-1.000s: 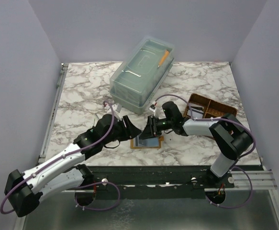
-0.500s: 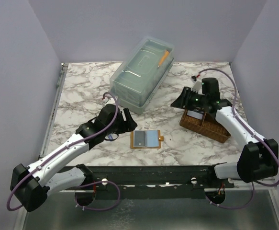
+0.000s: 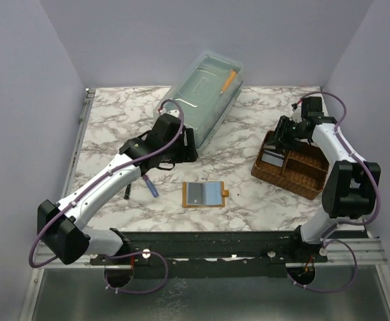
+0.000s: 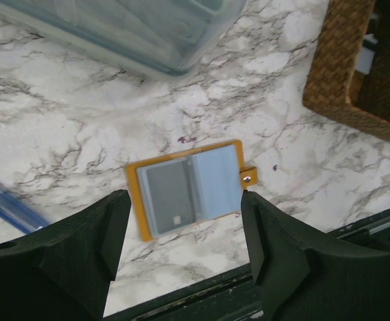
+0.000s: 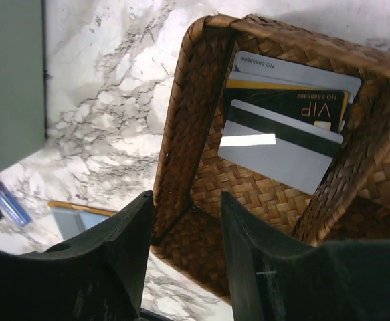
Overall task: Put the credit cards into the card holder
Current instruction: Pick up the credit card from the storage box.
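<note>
I find the card holder [image 4: 189, 189] lying open and flat near the front edge of the marble table [image 3: 108, 134], with bare surface all round it. The left gripper [image 4: 181, 207] hangs above it, spread wide and empty. The right gripper [image 5: 184, 200], parted and empty, sits over the woven tray [image 5: 181, 114]. The credit cards [image 5: 285, 144] lean in its end compartment, and one reads "VIP".

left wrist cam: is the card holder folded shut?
No, the card holder lies opened flat on the table, its grey and light-blue inner panels facing up.
</note>
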You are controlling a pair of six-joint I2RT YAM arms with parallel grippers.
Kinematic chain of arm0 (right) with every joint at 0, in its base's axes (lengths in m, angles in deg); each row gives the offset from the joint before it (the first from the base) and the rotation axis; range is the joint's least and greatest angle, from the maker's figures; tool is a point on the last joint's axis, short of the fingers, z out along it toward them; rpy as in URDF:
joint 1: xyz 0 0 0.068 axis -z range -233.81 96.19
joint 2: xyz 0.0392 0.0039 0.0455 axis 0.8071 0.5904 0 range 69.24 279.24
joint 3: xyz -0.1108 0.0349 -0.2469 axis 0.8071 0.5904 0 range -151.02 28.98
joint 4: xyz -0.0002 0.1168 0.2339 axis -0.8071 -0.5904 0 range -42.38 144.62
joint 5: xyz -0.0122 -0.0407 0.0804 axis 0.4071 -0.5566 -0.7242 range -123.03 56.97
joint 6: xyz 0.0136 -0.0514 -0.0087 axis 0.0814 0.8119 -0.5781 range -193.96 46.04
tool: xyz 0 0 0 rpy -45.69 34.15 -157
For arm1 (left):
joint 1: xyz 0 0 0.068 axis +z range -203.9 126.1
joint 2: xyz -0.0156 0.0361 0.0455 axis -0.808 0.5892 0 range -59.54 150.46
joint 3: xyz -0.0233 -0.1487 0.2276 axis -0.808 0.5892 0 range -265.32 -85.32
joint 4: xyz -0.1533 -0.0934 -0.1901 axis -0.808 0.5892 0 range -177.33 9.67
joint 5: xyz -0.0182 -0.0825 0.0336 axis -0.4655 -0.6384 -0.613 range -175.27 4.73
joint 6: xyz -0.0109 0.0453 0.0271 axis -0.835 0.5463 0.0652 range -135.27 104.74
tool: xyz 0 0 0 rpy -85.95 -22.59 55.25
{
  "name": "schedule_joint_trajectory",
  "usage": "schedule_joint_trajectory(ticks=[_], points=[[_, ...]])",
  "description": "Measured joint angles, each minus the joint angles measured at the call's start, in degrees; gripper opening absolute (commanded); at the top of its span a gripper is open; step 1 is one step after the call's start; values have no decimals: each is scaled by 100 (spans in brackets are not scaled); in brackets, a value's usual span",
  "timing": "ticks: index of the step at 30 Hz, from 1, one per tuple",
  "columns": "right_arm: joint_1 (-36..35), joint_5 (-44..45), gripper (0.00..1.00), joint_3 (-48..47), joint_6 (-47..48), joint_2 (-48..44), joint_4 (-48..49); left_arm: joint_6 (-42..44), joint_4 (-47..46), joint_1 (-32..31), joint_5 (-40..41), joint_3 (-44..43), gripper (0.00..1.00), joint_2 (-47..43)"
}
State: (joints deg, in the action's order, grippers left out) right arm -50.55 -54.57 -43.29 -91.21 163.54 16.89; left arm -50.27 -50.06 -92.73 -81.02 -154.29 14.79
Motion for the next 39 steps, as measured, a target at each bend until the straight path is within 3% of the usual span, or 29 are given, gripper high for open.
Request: schedule_joint_trajectory(ticks=[6, 13, 23, 24, 26, 39], points=[[-22, -9, 55, -317, 885, 431, -155, 608, 774, 15, 140, -909, 73, 822], [-20, 26, 61, 496, 2389, 76, 240, 1335, 1241, 122, 116, -1451, 73, 1368], [-55, -304, 72, 822, 5045, -17, 236, 1779, 1252, 1222, -315, -1478, 74, 1416], [-55, -332, 90, 793, 5202, 44, 229, 1799, 1250, 1272, -365, -1432, 74, 1381], [-55, -365, 100, 675, 5501, 260, 210, 1851, 1250, 1386, -485, -1346, 74, 1298], [-59, -428, 98, 293, 6513, 1084, 170, 2044, 1204, 1860, -850, -1303, 75, 1204]])
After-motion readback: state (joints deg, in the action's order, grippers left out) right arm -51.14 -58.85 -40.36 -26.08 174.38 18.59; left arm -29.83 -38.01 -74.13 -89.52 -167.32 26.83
